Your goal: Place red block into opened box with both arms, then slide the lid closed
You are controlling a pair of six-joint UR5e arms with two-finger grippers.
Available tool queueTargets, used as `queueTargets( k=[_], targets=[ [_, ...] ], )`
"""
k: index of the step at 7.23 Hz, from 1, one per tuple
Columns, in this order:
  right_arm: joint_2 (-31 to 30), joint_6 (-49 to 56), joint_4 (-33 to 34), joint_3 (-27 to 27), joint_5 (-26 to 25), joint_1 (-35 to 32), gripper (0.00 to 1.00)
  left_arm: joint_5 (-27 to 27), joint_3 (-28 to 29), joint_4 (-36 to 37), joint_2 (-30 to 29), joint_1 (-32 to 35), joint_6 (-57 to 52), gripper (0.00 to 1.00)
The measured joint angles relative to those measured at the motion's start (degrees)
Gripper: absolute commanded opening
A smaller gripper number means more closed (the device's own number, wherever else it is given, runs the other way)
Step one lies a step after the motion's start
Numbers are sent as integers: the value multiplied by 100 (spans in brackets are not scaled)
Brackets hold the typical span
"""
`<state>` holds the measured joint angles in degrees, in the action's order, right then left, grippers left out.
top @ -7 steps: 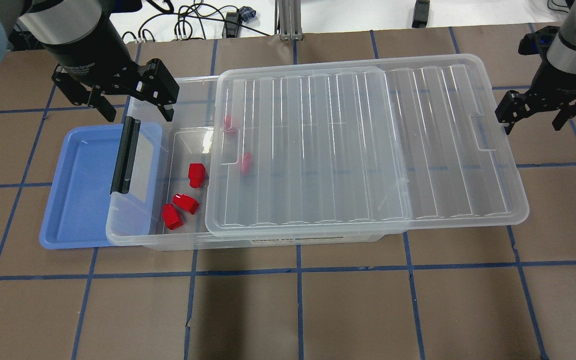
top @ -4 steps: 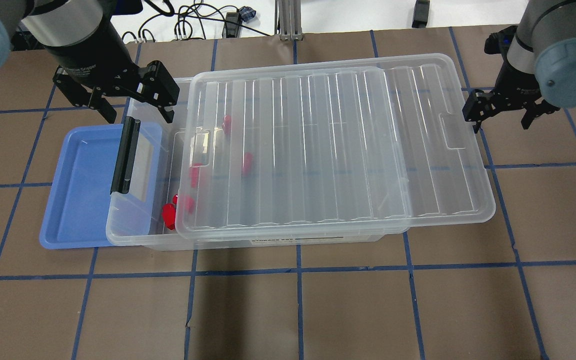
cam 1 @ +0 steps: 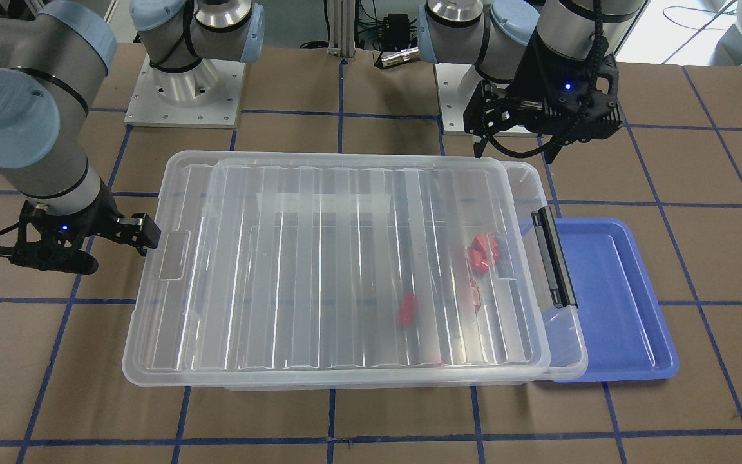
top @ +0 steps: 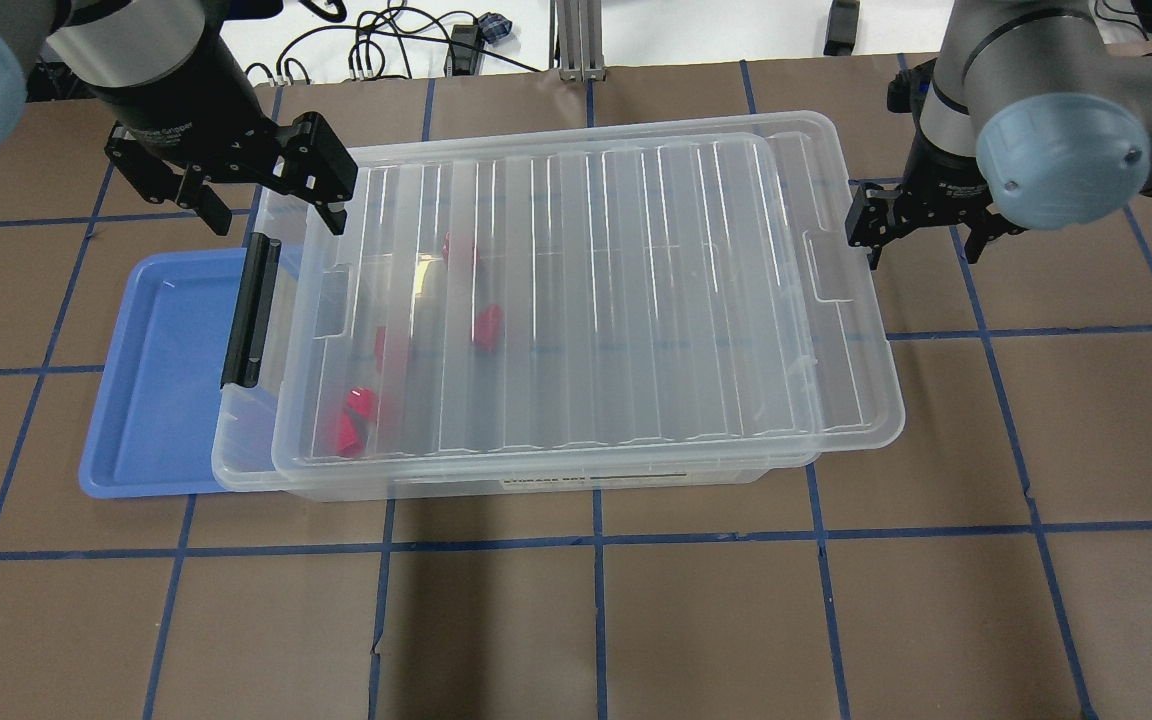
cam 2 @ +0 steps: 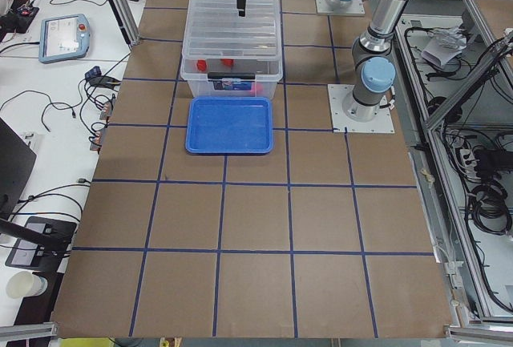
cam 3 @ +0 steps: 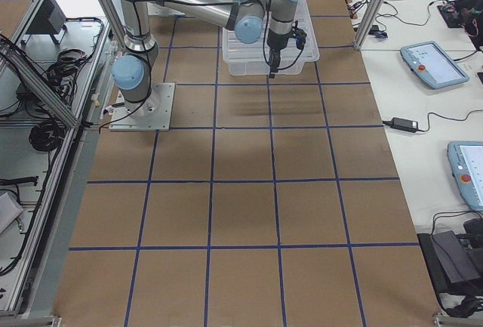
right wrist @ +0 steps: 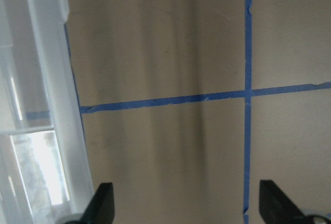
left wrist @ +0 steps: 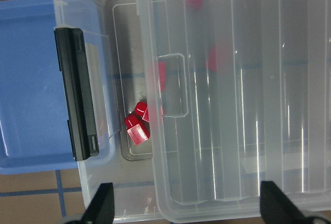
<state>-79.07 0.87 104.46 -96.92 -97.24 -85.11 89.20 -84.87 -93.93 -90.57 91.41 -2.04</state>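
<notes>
The clear ribbed lid [top: 636, 300] lies over nearly all of the box [top: 236, 450], leaving only a narrow strip open by the black bar [top: 251, 310]. Several red blocks [top: 487, 325] lie inside the box, seen through the lid; in the left wrist view two red blocks show in the uncovered strip. My right gripper [top: 924, 240] is open at the lid's right short edge, one finger [cam 1: 142, 232] against that edge. My left gripper [top: 266, 205] hovers open above the box's far left corner, holding nothing.
A blue tray [top: 156, 380] sits partly under the box's left end. Brown table surface with blue tape lines surrounds the box. Cables [top: 386, 45] lie beyond the far table edge. The arm bases [cam 1: 184, 84] stand behind the box.
My right gripper has travelled left and the lid has slid left with it, now covering the red blocks that were exposed. The left gripper has barely moved.
</notes>
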Motion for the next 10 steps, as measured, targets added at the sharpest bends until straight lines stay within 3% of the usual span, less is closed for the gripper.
queueTargets(
  k=[6,10],
  targets=[
    [-66,-71,-28,86,221,-164,100,6,-11,17,12,0,-7,100],
    [-517,-333,-810,669,382,-87,100,17,-14,53,21,0,-7,100]
  ],
)
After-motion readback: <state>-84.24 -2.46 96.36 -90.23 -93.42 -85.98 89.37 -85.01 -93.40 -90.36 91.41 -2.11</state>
